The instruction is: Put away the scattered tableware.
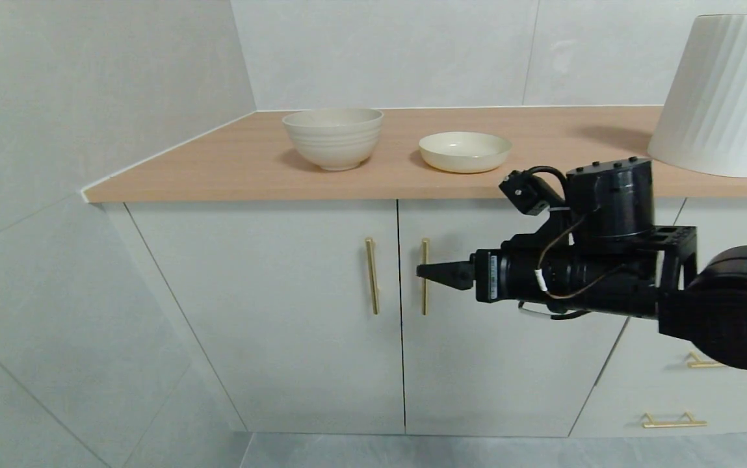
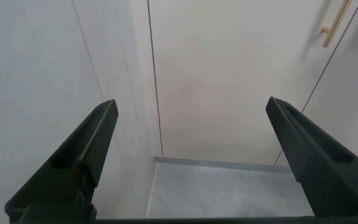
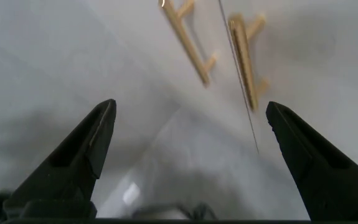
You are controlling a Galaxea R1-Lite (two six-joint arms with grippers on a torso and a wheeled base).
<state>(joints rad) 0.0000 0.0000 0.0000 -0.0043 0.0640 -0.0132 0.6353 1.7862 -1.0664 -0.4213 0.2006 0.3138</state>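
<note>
White ribbed bin [image 1: 718, 97], perhaps, on wooden counter [image 1: 230, 162].

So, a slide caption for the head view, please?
Right gripper near a door handle; bowl and dish on the counter.

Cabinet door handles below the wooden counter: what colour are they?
Brass-gold; the slim vertical bar handles show best in the head view.
</note>
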